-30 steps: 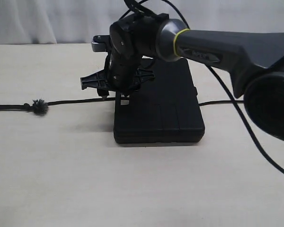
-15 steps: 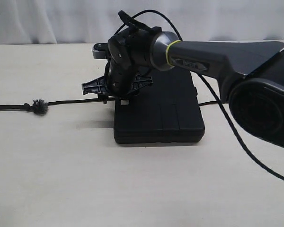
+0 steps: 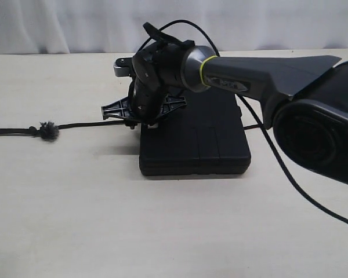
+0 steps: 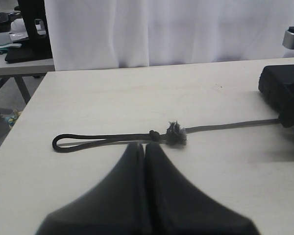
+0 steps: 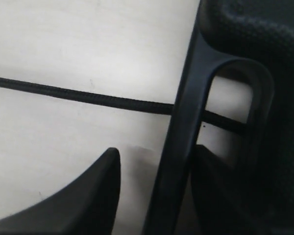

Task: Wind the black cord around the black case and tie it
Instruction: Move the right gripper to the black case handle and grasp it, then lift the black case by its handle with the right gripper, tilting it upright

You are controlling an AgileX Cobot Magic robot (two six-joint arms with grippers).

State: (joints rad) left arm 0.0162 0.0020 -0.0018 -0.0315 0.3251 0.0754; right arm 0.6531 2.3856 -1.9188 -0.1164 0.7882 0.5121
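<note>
The black case (image 3: 203, 145) lies flat mid-table. The black cord (image 3: 87, 123) runs from the left, past its fuzzy grey knot (image 3: 47, 130), under the case. My right gripper (image 3: 142, 121) is at the case's left edge, reaching across from the right. In the right wrist view it (image 5: 157, 151) stands open astride the case's handle bar (image 5: 186, 127), with the cord (image 5: 88, 96) passing beneath. My left gripper (image 4: 145, 147) is shut and empty, held high above the table, well away from the cord (image 4: 108, 140). The case (image 4: 284, 85) is off to one side.
The cord comes out again at the case's right side (image 3: 252, 125). A thin smooth arm cable (image 3: 290, 168) hangs from the right arm. The cord's looped end (image 4: 59, 143) lies near the table's edge (image 4: 24, 122). A white curtain (image 3: 58, 23) backs the table.
The right arm's forearm has swung lower and the wrist has shifted a little at the case's left edge. Case and cord have not moved.
</note>
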